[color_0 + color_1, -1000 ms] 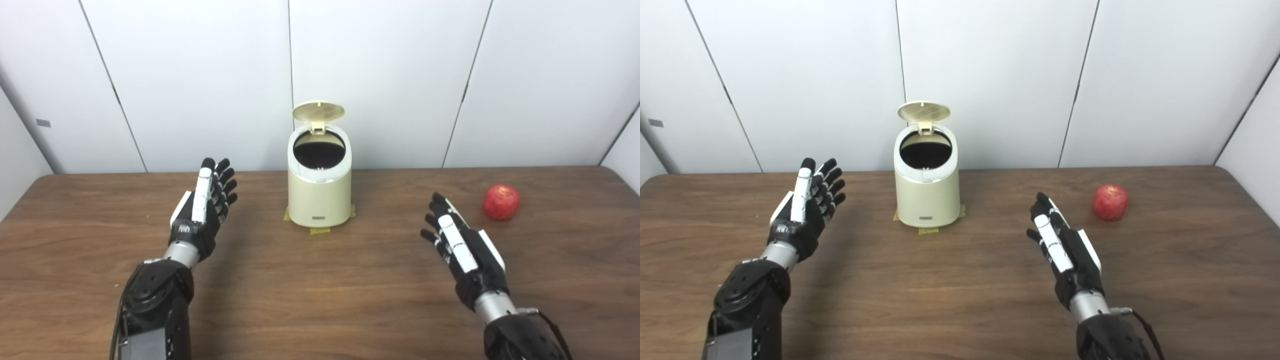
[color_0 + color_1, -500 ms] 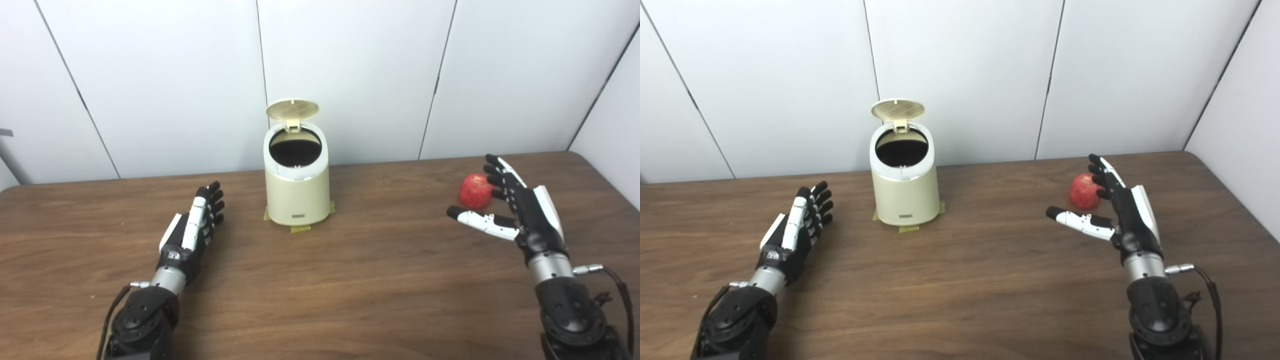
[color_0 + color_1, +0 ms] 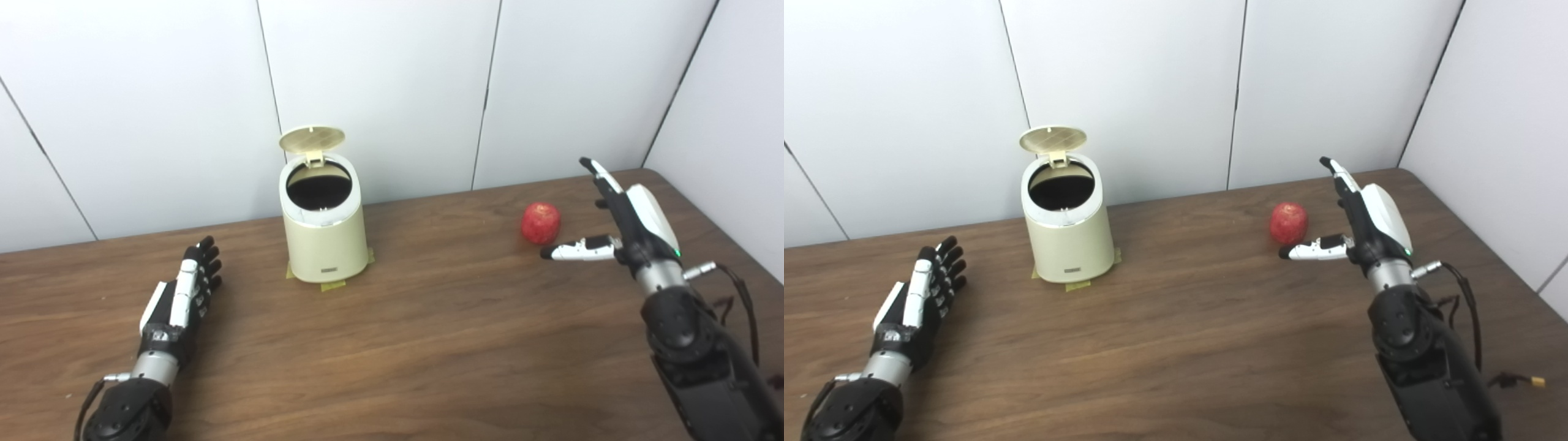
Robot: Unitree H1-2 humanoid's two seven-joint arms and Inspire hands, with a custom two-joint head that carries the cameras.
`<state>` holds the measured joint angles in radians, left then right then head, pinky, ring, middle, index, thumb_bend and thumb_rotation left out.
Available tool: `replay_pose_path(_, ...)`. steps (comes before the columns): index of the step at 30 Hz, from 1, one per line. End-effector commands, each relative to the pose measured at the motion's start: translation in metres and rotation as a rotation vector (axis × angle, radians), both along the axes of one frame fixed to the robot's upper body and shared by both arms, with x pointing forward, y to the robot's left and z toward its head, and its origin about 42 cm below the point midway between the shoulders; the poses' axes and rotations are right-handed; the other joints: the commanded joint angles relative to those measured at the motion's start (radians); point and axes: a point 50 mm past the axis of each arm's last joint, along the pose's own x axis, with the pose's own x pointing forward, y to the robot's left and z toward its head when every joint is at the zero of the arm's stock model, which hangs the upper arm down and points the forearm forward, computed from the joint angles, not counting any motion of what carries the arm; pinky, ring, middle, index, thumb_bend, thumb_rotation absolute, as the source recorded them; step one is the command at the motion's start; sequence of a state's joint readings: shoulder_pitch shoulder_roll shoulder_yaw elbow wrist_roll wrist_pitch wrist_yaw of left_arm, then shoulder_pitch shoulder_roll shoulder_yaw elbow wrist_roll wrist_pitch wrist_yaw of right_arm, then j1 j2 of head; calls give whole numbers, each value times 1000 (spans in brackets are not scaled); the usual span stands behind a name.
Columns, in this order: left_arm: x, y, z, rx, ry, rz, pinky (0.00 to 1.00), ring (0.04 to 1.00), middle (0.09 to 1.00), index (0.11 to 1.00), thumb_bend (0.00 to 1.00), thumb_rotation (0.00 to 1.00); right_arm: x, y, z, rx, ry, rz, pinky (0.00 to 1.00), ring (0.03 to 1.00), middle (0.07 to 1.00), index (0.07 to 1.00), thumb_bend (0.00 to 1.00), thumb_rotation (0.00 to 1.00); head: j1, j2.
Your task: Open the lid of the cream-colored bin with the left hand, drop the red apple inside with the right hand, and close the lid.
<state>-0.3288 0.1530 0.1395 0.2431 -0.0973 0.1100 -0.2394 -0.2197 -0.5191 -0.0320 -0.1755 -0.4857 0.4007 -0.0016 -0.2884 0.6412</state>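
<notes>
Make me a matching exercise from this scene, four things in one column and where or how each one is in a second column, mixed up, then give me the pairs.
Things:
1. lid
2. red apple
3. left hand
4. right hand

States:
A. open, low over the table, left of the bin
B. on the table, not held
C. tipped up behind the opening
D. open, beside the apple

Pairs: 1-C, 2-B, 3-A, 4-D

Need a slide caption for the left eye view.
Bin lid open; open right hand beside the red apple.
</notes>
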Motion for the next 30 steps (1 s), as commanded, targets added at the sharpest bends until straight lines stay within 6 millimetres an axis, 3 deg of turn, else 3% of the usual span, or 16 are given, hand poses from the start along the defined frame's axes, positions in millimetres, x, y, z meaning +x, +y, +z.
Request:
replay_pose_path(1,10,1,19,-2,-73,-13,1000,1000,1000,1000,630,1000,15,-4,26,-70,-41,-4,804,931,942,941,907,97,1,0)
replay_pose_path(11,10,0,25,13,-63,-10,1000,1000,1000,1000,595,1000,73,-16,20,-42,122,-18,780,901,915,906,908,57,24,6)
replay_pose_path(16,8,0,30,27,-51,-3,1000,1000,1000,1000,589,1000,100,-28,7,-54,205,-42,739,868,898,899,929,164,28,10)
replay_pose_path(30,6,0,35,99,-64,-23,1000,1000,1000,1000,572,1000,116,-30,-4,-65,228,-28,688,801,847,851,952,145,44,19)
